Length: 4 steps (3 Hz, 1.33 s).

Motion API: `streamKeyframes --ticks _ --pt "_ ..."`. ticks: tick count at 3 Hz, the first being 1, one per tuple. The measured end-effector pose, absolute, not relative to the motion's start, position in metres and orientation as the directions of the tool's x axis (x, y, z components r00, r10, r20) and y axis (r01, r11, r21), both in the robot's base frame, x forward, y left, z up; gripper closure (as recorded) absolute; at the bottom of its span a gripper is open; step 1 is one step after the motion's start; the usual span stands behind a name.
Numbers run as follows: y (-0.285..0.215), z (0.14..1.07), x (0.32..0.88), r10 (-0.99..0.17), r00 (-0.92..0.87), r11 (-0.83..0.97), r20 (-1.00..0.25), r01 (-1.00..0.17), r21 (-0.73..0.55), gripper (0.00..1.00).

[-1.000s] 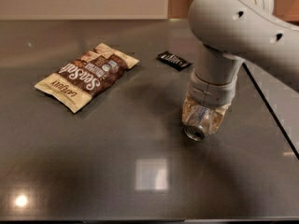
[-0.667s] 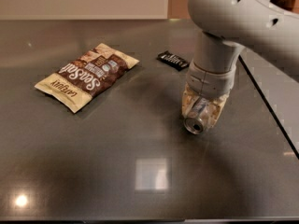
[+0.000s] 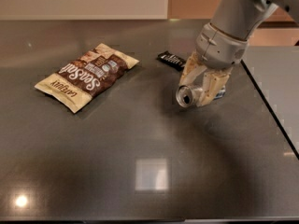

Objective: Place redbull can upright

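The redbull can (image 3: 188,96) lies on its side between my fingers, its silver top with the pull tab facing the lower left. A bit of its blue side shows behind the right finger. My gripper (image 3: 200,91) hangs from the grey arm at the upper right of the dark table (image 3: 140,134) and is shut on the can. It holds the can a little above the tabletop, with a soft shadow beneath it.
A brown and cream snack bag (image 3: 87,75) lies flat at the left. A small black wrapper (image 3: 171,59) lies just behind and left of the gripper. The table's right edge (image 3: 270,107) runs diagonally close to the gripper's right.
The gripper has risen with the can still held on its side, and the arm has pulled back toward the upper right.
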<state>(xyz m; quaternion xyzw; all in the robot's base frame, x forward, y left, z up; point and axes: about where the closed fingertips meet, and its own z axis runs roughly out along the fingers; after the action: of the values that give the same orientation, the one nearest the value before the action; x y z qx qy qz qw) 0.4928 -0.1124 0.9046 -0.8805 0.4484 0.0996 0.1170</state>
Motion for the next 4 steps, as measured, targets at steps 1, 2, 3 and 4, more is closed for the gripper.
streamKeyframes --ticks 1,2,3,4 --pt "-0.103 0.92 0.493 -0.766 0.435 -0.414 -0.473 -0.897 -0.154 1.0" --pt "-0.094 0.927 0.483 -0.694 0.309 -0.298 -0.65 -0.945 -0.131 1.0" --pt "-0.083 0.937 0.472 -0.552 0.189 -0.212 -0.812 -0.974 -0.083 1.0" --pt "-0.075 0.953 0.467 -0.385 0.116 -0.174 -0.916 -0.983 -0.051 1.0"
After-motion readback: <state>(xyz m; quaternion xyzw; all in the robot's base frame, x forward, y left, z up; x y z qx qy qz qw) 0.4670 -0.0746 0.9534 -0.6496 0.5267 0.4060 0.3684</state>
